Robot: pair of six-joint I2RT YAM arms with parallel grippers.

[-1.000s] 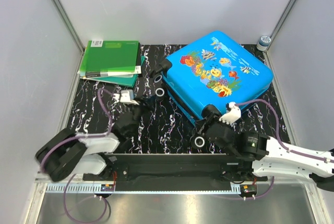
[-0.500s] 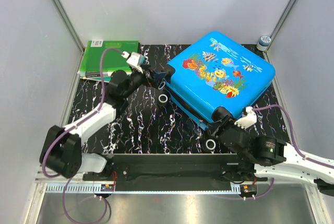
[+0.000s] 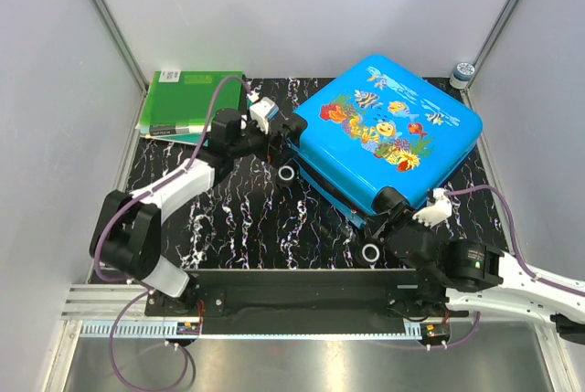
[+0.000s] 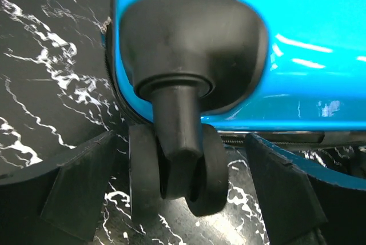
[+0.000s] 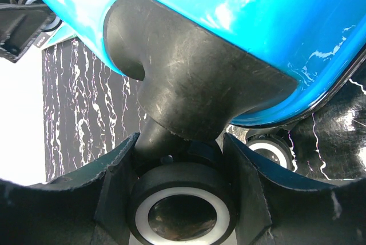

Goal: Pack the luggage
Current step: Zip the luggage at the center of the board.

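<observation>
Near edge: a black rail (image 3: 302, 287) carries both arm bases.
Surface: black mat (image 3: 247, 218) with white marble veining, covering the table.
Right gripper (image 3: 391, 226): at the mat's near right, partly closed and pinching a white-hubbed caster wheel (image 5: 183, 213) under the luggage's near corner; both fingers (image 5: 117, 193) lie against the wheel's sides.
Luggage (image 3: 388, 127): bright-blue fish-print case, shut, lying print-up on the right half of the mat towards the far edge.
Left gripper (image 3: 267, 132): jaws spread wide, straddling the black wheel (image 4: 177, 171) at the luggage's left corner, with a gap on each side.
Far left corner: green folders (image 3: 187, 104), stacked.
Far right corner: small jar (image 3: 462, 72).
Room: plain grey walls on three sides.
</observation>
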